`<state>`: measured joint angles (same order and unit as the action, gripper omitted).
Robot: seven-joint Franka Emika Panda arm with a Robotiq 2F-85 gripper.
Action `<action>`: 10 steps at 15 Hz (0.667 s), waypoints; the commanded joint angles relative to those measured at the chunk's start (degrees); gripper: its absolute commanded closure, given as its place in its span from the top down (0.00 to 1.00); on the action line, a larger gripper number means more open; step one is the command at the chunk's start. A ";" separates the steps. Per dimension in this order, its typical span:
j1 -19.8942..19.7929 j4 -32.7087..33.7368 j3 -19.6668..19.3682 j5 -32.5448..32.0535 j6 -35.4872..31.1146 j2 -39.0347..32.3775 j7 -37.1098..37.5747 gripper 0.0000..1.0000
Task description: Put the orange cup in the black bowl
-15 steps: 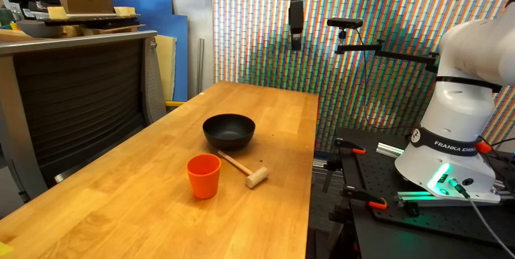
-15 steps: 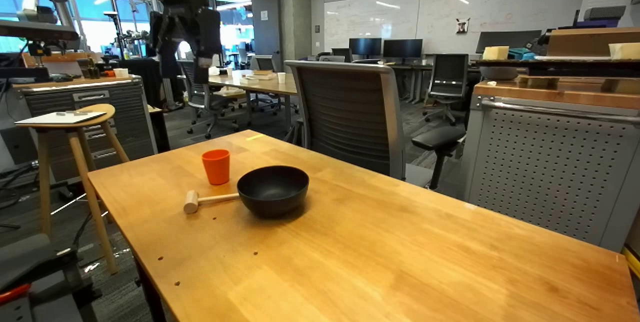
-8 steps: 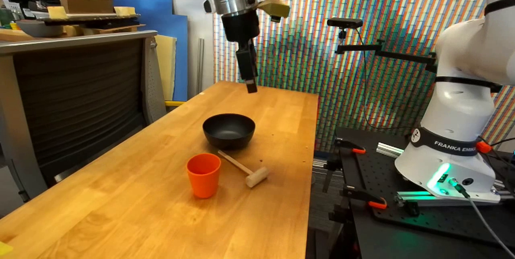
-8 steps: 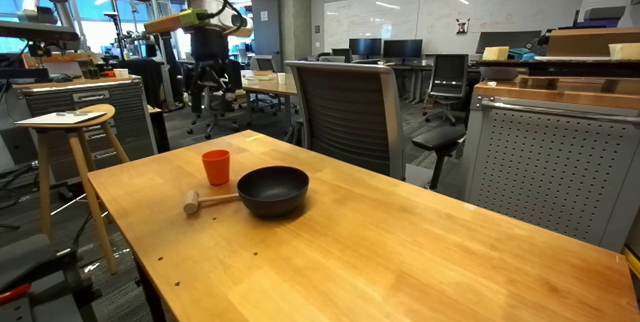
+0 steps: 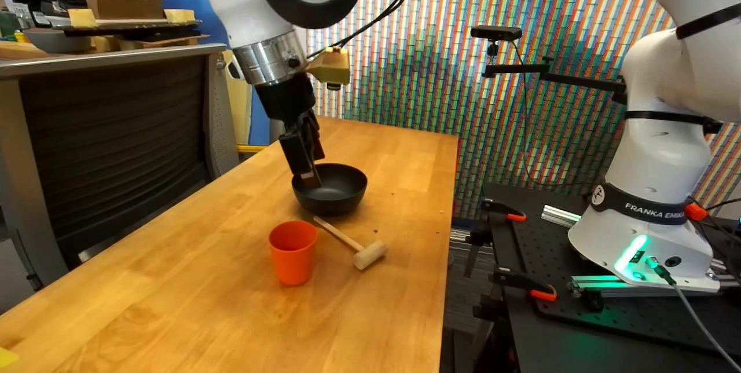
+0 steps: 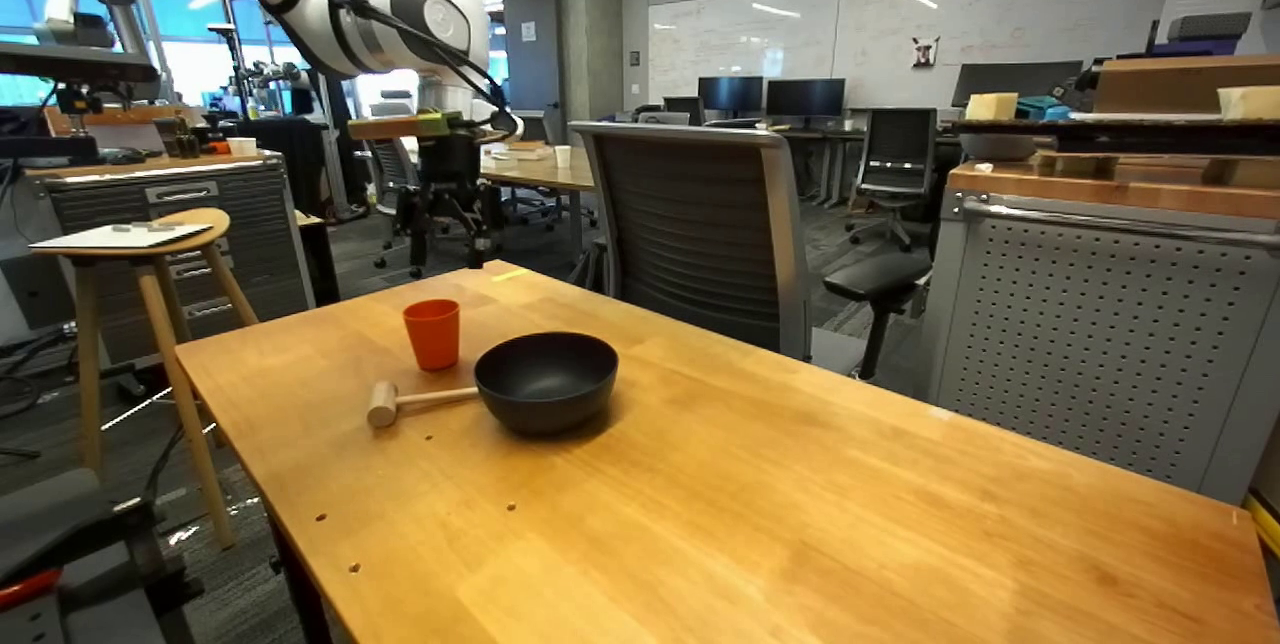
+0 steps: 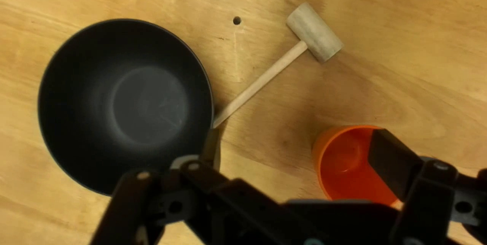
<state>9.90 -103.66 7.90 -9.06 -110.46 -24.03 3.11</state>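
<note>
- Bearing the task items, the bench (image 6: 760,504) lies beneath the tool (image 7: 295,134). Risk: too deep a descent would drive the fingertips into its surface. The fingertips are well clear of it.
- Tool: released, fingers (image 7: 393,161) spread apart, nothing held. Risk: closing off-centre would likely yield a skewed grip or none. Its body is cut off at the edge of the wrist view.
- Black bowl (image 7: 125,100): upright, below the tool, mostly beyond one finger. Risk: a low sideways shift could knock it out of position. Part of its rim is masked by the tool in the wrist view.
- Orange cup (image 5: 294,263): upright, outside the bowl, below the opposite finger. Risk: a straight descent without centring may put that finger on the rim or inside the mouth, tipping the cup. That finger and the tool's body conceal part of its mouth in the wrist view.
- Wooden mallet (image 7: 266,77): lying below the tool, within the span between its fingers. Risk: a low carry could drag it along. The handle end meets the bowl's outline; contact cannot be confirmed.
</note>
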 commanded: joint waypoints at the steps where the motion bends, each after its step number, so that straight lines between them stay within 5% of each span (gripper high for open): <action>1: 0.98 9.21 0.04 1.63 2.41 -8.06 -1.77 1.00; 9: 0.93 17.64 1.03 6.91 4.79 -17.81 -5.47 0.97; 10: 0.72 17.88 1.05 7.63 4.19 -18.38 -5.56 0.74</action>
<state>11.13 -90.17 8.57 -3.78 -108.27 -39.32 -0.63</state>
